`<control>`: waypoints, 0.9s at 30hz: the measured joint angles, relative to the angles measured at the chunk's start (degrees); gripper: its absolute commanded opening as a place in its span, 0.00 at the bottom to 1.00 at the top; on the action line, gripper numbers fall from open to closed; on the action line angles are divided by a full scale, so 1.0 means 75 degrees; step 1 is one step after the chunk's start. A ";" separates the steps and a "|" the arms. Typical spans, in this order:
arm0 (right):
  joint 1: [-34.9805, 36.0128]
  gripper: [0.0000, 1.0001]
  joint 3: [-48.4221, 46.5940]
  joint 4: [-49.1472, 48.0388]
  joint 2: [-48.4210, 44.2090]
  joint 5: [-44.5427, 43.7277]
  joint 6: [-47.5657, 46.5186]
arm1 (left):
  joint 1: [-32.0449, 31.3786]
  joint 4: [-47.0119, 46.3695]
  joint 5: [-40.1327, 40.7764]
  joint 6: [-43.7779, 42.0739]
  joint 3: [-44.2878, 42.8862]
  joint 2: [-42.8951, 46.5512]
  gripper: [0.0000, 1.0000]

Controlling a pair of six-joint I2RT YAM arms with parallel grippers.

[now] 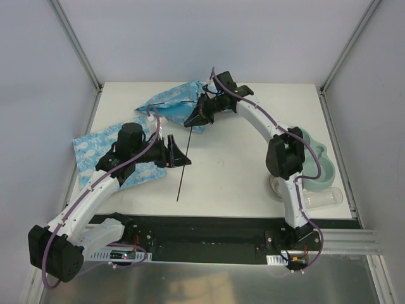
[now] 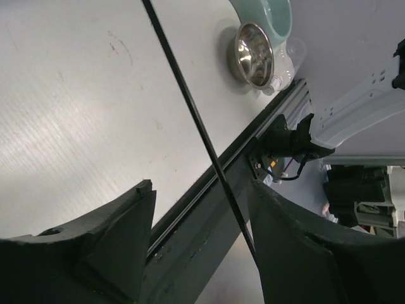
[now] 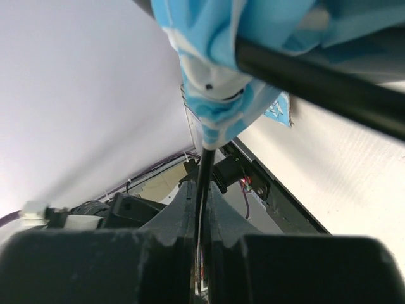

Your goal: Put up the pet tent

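Judging from the layout, the step in hand is fitting a pole; the tent is not yet raised.

- Blue cloud-printed fabric pet tent (image 1: 169, 101): lies crumpled and flat on the white surface (image 1: 253, 126), upper centre of the top view.
- Right tool (image 1: 193, 118): pinched narrow on the thin black pole (image 1: 183, 168), just beside the tent's lower right edge. Its wrist view shows the pole (image 3: 204, 171) running from between the fingers up into a fabric end of the tent.
- Left tool (image 1: 182, 153): fingers apart, the pole (image 2: 190, 107) passing between them and lying near one finger; no clamp seen.
- The pole's free end points toward the bottom of the frame.
- Flat blue printed mat (image 1: 95, 149): left of frame, partly under the left arm.

Next move, my guess: the left tool grips the pole, then both tools bow it so the fabric lifts. The pole may slip or spring.
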State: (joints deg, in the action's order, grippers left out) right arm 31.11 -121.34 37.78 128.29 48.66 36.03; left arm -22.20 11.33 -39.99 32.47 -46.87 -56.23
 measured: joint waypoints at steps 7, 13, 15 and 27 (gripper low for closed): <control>0.0000 0.00 -0.0093 -0.0210 0.0009 -0.0055 0.0166 | 0.0000 0.0064 -0.0321 0.0117 0.0414 0.0391 0.00; 0.0003 0.27 -0.0093 -0.0219 0.0003 -0.0169 0.0195 | 0.0015 0.0248 -0.0131 0.0137 0.0423 0.0490 0.00; 0.0000 0.43 -0.0015 -0.0475 -0.0044 -0.0437 0.0192 | 0.0009 0.0303 0.0026 0.0152 0.0417 0.0568 0.00; -0.0283 0.74 0.1553 -0.2069 -0.1148 -0.1151 0.0781 | -0.0102 0.0536 0.1139 0.0545 -0.0863 0.0003 0.00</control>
State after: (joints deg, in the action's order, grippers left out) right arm 28.99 -109.69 22.26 119.68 40.03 41.89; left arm -22.96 15.35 -31.44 36.56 -53.34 -56.21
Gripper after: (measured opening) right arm 0.719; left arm 0.041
